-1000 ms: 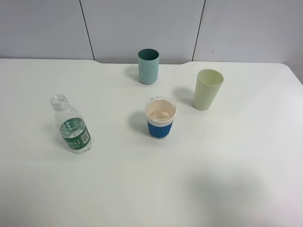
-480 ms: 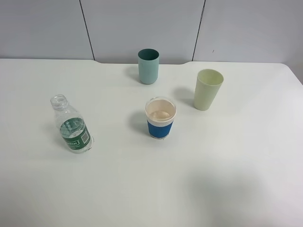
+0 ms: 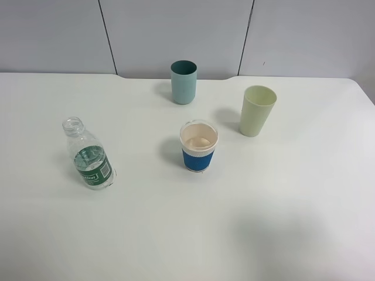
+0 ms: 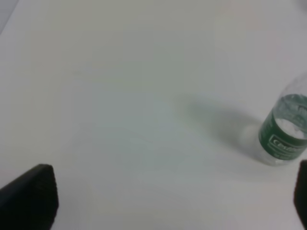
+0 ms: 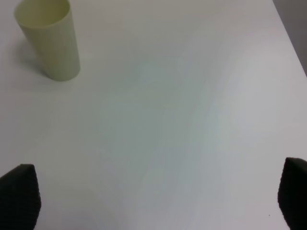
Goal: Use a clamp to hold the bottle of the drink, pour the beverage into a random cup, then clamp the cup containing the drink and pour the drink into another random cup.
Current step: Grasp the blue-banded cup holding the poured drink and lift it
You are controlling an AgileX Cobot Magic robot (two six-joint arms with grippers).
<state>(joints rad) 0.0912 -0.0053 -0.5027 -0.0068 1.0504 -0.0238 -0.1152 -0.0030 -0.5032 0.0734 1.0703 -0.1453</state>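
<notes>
White tabletop (image 3: 281, 222), grey panelled wall (image 3: 176, 29) at 12 o'clock. My left claw (image 4: 165, 196), right claw (image 5: 156, 194) gape wide, tips cropped; clear green-labelled plastic bottle (image 4: 283, 134) cut off.

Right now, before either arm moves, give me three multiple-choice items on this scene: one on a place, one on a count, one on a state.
1. In the high view, the bottle stands:
A. left of the blue-banded cup
B. right of it
C. behind it

2. How many cups stand on the table?
A. two
B. three
C. four

3. The bottle is:
A. lying on its side
B. upright, with no cap
C. upright, capped

Answers:
1 A: the bottle is near the left of the view, and that cup is mid-table.
2 B: the teal cup, the pale green cup and the blue-banded cup.
3 B: it stands on its base and its mouth is open.
</notes>
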